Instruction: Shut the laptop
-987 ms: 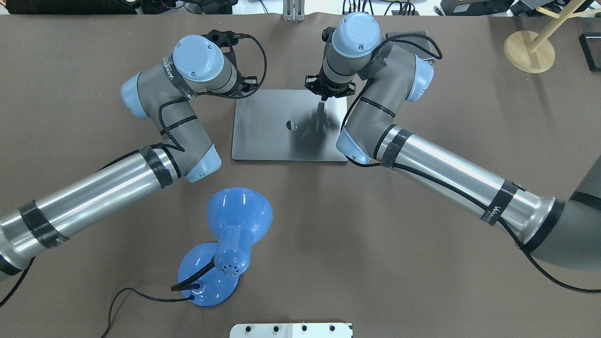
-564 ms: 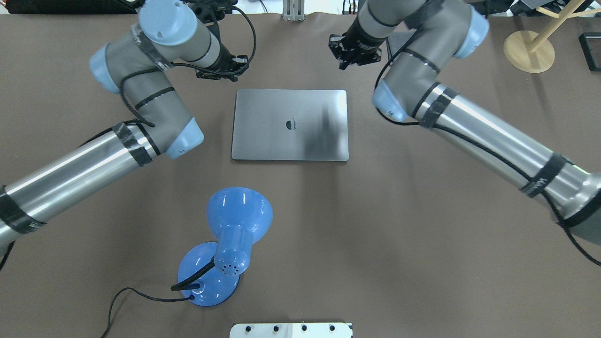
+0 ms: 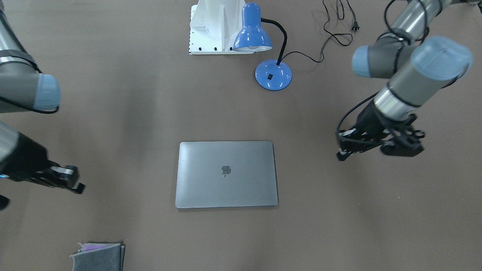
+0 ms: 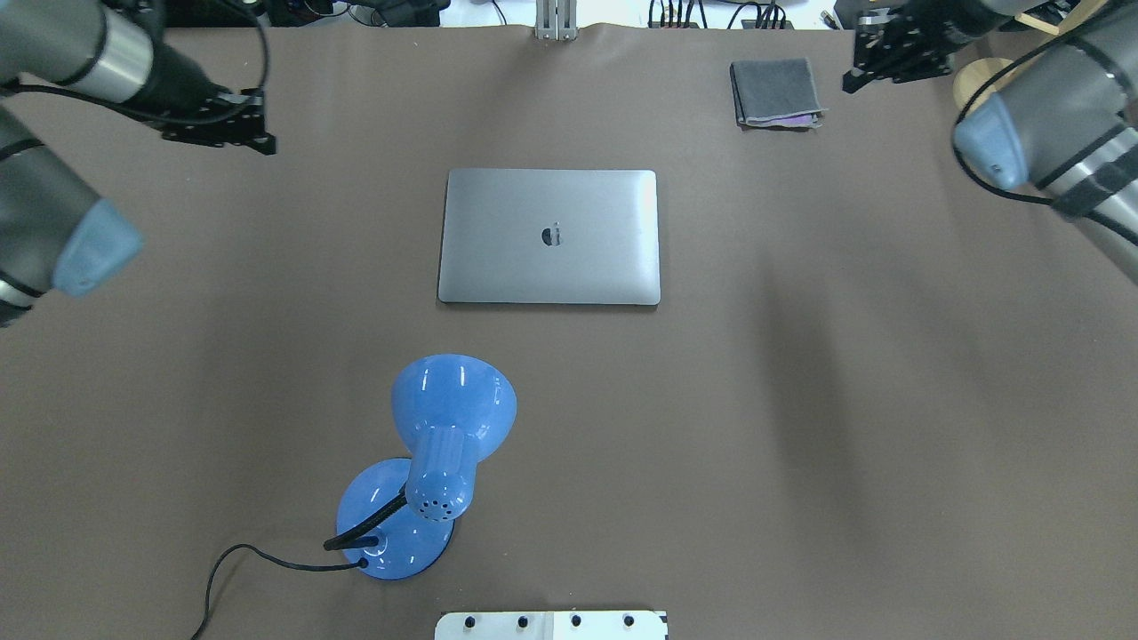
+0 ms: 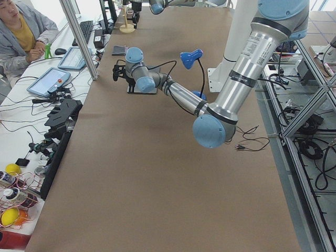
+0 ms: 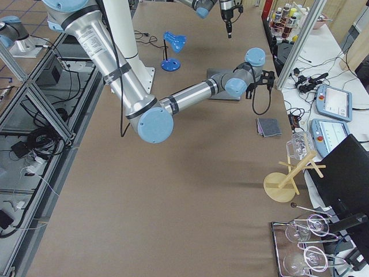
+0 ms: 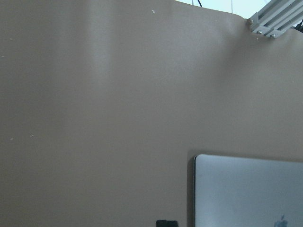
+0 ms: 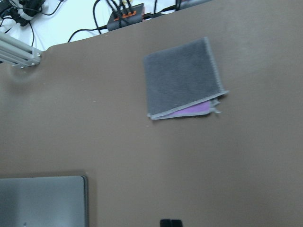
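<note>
Lying shut and flat at centre of table [image 4: 800, 400]: laptop [image 4: 551, 236], logo up, touched by neither gripper. Left gripper [image 4: 265, 145] held far left, well apart from it, fingers seemingly pressed together. Right gripper [image 4: 851, 86] held far right, near cloth [image 4: 773, 92], fingers likewise together. Lamp [image 4: 453, 418] stood near side.

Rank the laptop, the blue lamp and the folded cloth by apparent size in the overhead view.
1. laptop
2. blue lamp, close behind; its raised shade sits nearer the camera, so unsure
3. folded cloth, clearly smallest
</note>
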